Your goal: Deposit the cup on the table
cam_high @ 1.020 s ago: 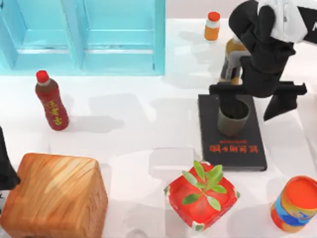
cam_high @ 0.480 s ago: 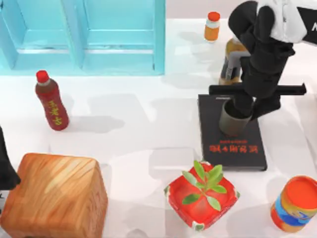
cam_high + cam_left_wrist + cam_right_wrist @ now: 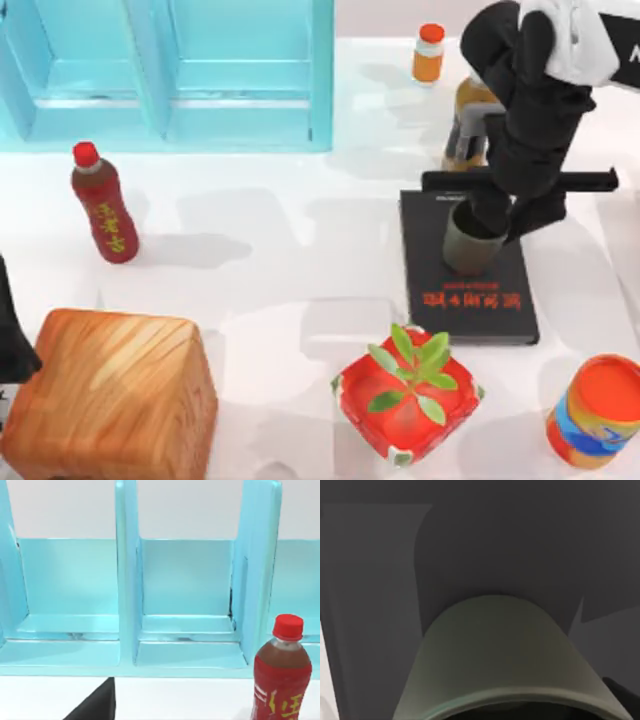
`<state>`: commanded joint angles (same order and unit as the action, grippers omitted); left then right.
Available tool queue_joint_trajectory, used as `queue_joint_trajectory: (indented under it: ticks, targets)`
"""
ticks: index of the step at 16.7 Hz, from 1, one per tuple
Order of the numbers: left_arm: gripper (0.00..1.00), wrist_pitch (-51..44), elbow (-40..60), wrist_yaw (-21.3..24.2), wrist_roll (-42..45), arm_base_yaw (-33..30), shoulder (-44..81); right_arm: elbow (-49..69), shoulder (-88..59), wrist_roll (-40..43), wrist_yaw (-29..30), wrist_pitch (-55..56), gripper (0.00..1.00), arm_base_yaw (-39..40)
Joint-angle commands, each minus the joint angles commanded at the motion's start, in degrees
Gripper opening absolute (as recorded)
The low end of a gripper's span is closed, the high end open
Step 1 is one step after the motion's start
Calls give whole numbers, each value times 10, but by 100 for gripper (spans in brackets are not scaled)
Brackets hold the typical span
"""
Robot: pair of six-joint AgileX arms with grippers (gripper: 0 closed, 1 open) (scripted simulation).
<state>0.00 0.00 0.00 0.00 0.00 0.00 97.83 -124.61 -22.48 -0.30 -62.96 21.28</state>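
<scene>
Cup (image 3: 468, 246) upright on the book (image 3: 468, 270), worktop (image 3: 280, 260) beneath.
Your right gripper (image 3: 492, 215) is at its rim; whether the jaws grip it, you cannot tell. Left arm parked.

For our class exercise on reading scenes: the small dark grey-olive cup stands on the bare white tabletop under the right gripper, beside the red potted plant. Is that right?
Not quite. The small dark grey-olive cup stands on the black book with red lettering, not on the bare white tabletop. The top view shows it, with the right gripper at its rim.
</scene>
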Motion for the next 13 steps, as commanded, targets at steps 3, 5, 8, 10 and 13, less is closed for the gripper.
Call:
queue_joint_trajectory:
  ticks: [3, 5, 8, 10, 13]
  targets:
    - [100, 0, 0, 0, 0, 0, 0, 35, 6, -1, 0, -40, 0, -1]
    - [100, 0, 0, 0, 0, 0, 0, 65, 12, 0, 0, -81, 0, -1]
    - [100, 0, 0, 0, 0, 0, 0, 85, 16, 1, 0, -102, 0, -1]
    - [100, 0, 0, 0, 0, 0, 0, 85, 16, 1, 0, -102, 0, -1]
    - [100, 0, 0, 0, 0, 0, 0, 93, 10, -9, 2, -107, 0, 9]
